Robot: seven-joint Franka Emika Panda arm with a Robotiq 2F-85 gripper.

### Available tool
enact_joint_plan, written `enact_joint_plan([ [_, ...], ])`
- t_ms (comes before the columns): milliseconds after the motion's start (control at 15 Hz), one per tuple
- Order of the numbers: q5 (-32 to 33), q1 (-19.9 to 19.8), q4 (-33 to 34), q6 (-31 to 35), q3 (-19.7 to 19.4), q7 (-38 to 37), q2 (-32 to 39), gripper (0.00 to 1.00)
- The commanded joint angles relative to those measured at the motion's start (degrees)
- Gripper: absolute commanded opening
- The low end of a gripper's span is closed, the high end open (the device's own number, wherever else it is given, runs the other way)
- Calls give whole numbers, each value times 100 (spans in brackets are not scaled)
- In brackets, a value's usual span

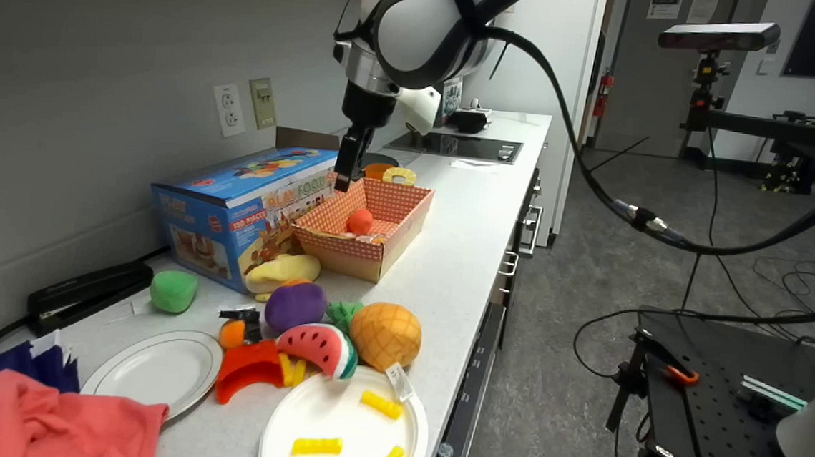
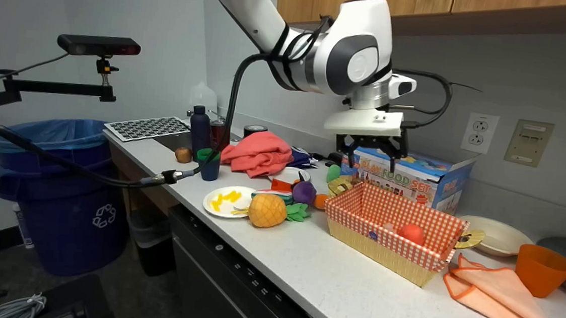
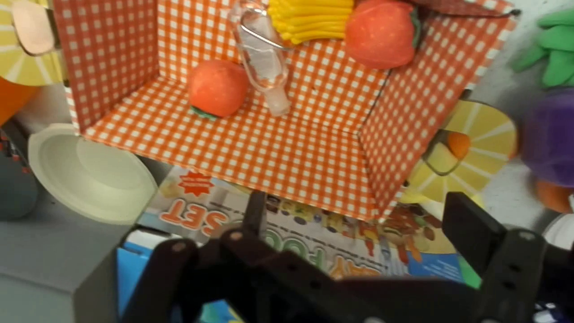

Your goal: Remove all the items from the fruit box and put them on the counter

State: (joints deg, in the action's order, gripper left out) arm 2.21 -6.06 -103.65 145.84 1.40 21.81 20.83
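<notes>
Red-checked box sits on the pale surface with stuff inside: two red fruits, a clear bottle and a yellow bundle. Hand hangs up above, near the carton side of the box, fingers spread wide apart. That carton says Play Food Set and stands just beside the box. Off one end, loosely bunched: purple fruit, watermelon, pineapple. Past those is a white plate with yellow sticks on it. Near the opposite end you've got an orange cup and a peach cloth.
</notes>
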Motion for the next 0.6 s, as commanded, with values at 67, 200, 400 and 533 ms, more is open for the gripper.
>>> enact_joint_plan([
  [67, -103, -148, 925, -395, -226, -443, 808, 100],
  [200, -76, -173, 1208, -532, -313, -645, 1119, 100],
  [400, -67, -197, 1649, -798, -416, -971, 1569, 100],
  [533, -90, -220, 1970, -1001, -455, -1141, 1845, 100],
])
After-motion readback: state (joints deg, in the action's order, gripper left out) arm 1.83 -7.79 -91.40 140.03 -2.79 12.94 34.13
